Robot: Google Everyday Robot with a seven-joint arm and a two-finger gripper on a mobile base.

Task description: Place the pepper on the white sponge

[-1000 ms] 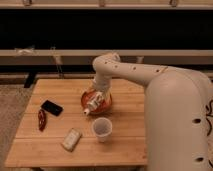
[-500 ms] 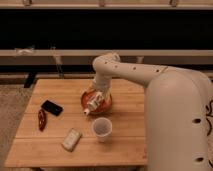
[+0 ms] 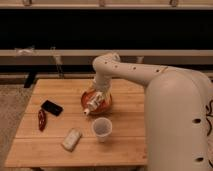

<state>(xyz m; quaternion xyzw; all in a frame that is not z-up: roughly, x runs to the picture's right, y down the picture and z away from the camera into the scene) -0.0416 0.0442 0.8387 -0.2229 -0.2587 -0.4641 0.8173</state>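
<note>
claw [image 3: 91, 106] hangs over the reddish bowl [image 3: 106, 102] at mid tabletop [image 3: 60, 90]. open or closed: cannot tell.

pepper [image 3: 41, 119] lies flat near the left edge, just beside the black flat object [image 3: 52, 107] and well apart from the claw. white sponge [image 3: 72, 139] sits toward the front edge, between pepper and paper cup [image 3: 102, 128], touching neither.

step, as judged: pepper not yet picked up, reach comes first.

next move calls for swinging left past the black object, descending across the pepper's slim body, then a short carry to the sponge.

Gripper [image 3: 90, 108] over bowl [image 3: 106, 103]; phone [image 3: 52, 107] crowds pepper [image 3: 41, 120], cup [image 3: 102, 128] perhaps crowds white sponge [image 3: 72, 139].
</note>
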